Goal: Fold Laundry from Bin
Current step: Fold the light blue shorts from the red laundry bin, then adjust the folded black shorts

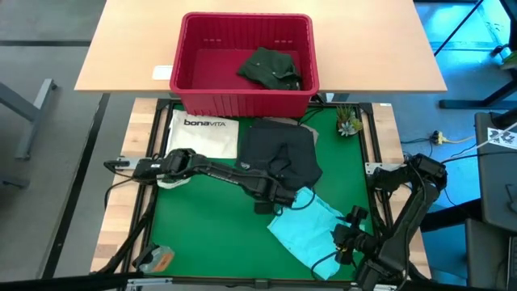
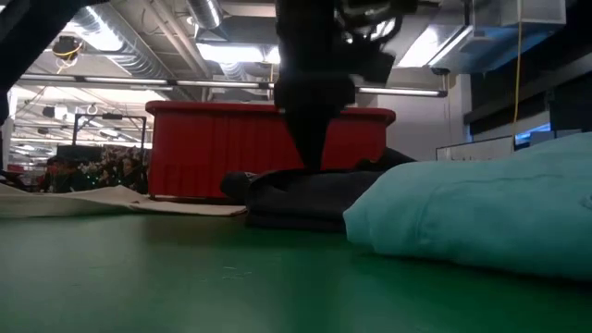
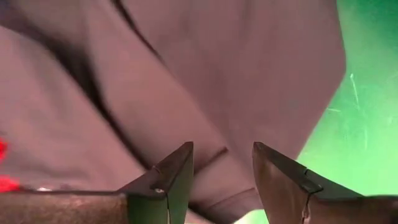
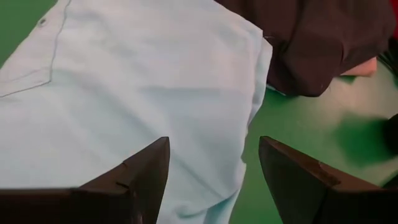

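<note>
From above, the left arm reaches from the left edge toward the frame's centre, its left end effector [image 1: 266, 196] low over the front edge of the dark grey garment [image 1: 279, 153]. The right arm folds in the lower right corner, its right end effector [image 1: 346, 241] at the right edge of the light turquoise garment [image 1: 305, 222]. Three garments show: the grey one at centre, the turquoise one just below and right of it, touching it, and one dark green garment [image 1: 271, 67] inside the one red bin [image 1: 245, 101] at upper centre. One white tote bag [image 1: 202, 134] lies left of the grey garment on the green desk [image 1: 210, 222]. One small plant [image 1: 348, 123] stands at the upper right of the mat.

From desk height, a dark arm descends at centre onto the grey cloth, the bin behind, turquoise cloth filling the right.

The left wrist view shows two fingers [image 3: 168, 180] standing moderately apart, empty, grey cloth just beyond.

The right wrist view shows fingers [image 4: 140, 174] spread wide, holding nothing, over turquoise cloth.
</note>
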`<move>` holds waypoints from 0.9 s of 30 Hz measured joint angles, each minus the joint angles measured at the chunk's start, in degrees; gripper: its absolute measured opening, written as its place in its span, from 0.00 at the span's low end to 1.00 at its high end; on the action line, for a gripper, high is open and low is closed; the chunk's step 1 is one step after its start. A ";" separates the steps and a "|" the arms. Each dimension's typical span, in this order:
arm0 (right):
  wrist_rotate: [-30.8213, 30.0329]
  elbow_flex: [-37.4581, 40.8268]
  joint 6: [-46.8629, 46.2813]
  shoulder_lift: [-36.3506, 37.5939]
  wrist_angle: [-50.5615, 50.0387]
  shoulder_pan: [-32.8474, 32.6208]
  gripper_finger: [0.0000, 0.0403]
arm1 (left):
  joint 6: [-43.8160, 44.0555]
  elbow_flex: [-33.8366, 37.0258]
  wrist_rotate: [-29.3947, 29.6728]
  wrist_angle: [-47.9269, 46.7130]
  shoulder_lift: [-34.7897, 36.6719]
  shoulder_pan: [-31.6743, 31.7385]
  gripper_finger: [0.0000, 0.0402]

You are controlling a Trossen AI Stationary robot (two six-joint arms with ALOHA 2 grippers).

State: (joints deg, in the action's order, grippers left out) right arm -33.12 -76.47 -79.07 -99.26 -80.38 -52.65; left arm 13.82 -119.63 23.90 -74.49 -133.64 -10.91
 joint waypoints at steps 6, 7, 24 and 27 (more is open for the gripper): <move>1.33 0.00 1.68 0.00 -0.01 0.61 0.62 | -1.61 4.25 -6.07 3.57 -0.04 3.36 0.39; 1.36 0.00 1.75 0.00 -0.01 0.56 0.62 | -2.04 4.39 -6.89 3.66 -0.04 3.78 0.39; 1.18 0.01 1.81 0.00 -0.02 0.55 0.62 | -6.73 4.52 -19.56 9.62 -0.04 7.64 0.17; 1.18 0.02 1.84 0.00 -0.02 0.55 0.62 | -6.73 4.52 -19.54 9.61 -0.04 7.63 0.07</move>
State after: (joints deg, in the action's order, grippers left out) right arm -31.94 -76.44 -77.23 -99.26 -80.41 -52.10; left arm 7.09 -115.11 4.36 -64.88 -133.69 -3.28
